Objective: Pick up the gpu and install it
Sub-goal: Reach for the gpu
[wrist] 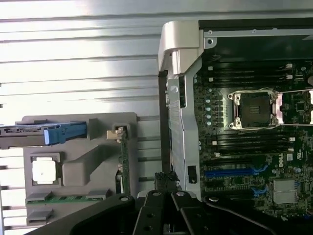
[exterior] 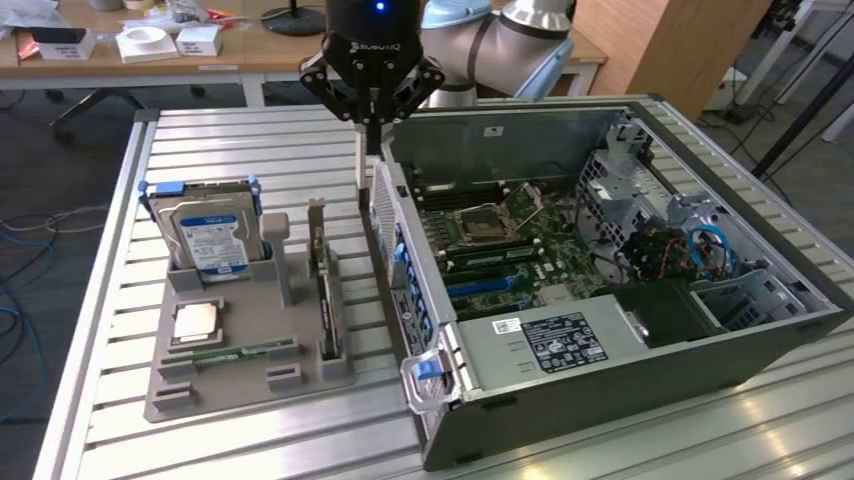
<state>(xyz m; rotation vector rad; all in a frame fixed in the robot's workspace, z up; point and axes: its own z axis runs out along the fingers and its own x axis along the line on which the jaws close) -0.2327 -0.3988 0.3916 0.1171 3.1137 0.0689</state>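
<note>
Gpu (exterior: 327, 292) stands on edge along the gray holder's (exterior: 247, 388) side nearest the computer case (exterior: 627, 400). Gripper (exterior: 371, 128) hangs above, fingers closed on nothing. Wrist view shows the card's green edge.

A black finish was seen on the gripper (exterior: 366, 170). Just beside the jaws, a green board edge was shown by the gpu (wrist: 125, 161), set in a plain grey tray (exterior: 254, 375). Farther from the jaws on that side, a blue-and-white label was carried by the silver hard drive (exterior: 211, 240), which was framed by blue rails. On the jaws' other side, a green motherboard (exterior: 534, 245) with blue slots (wrist: 230, 172) was enclosed by the dark grey case (exterior: 641, 390). A pale silver ribbed pattern was borne by the table (exterior: 227, 140).
</note>
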